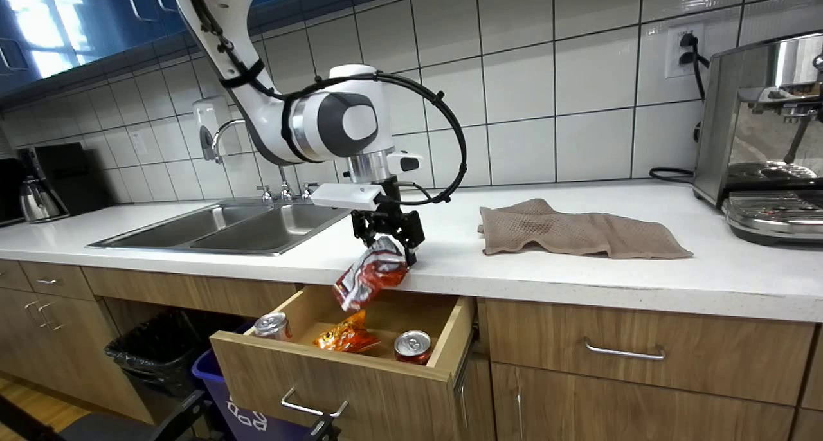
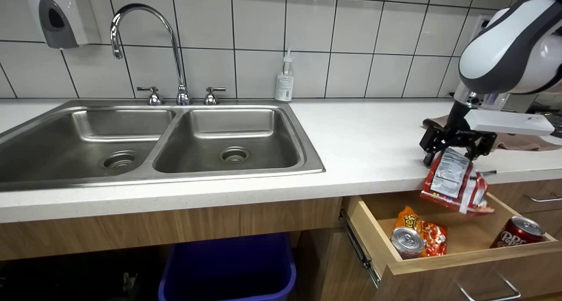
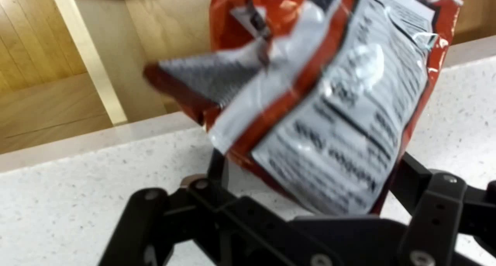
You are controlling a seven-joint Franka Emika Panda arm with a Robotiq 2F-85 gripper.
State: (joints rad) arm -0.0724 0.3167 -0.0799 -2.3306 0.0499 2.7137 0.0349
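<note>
A pulled-out drawer is seen below the front edge of the tabletop, and three things are contained in it. A silver-topped can is placed in its front left corner, an orange bag is laid just behind and beside that can, and a dark red can is set near the front right corner.

A red bag is released by the tool, its upper end being still between the open fingers. The bag is seen directly beneath the tool, by the tabletop's front edge and over the back part of the drawer; whether the drawer is touched by it cannot be told. In the wrist view its printed grey panel is turned toward the camera.

Left of the tool, a double sink is let into the tabletop, and a bottle is set at the back edge, near the sink's back right corner. Left of the drawer, a blue bin and a black bin bag are placed below the front edge. To the right, a brown towel is spread in folds between the tool and a coffee machine.
</note>
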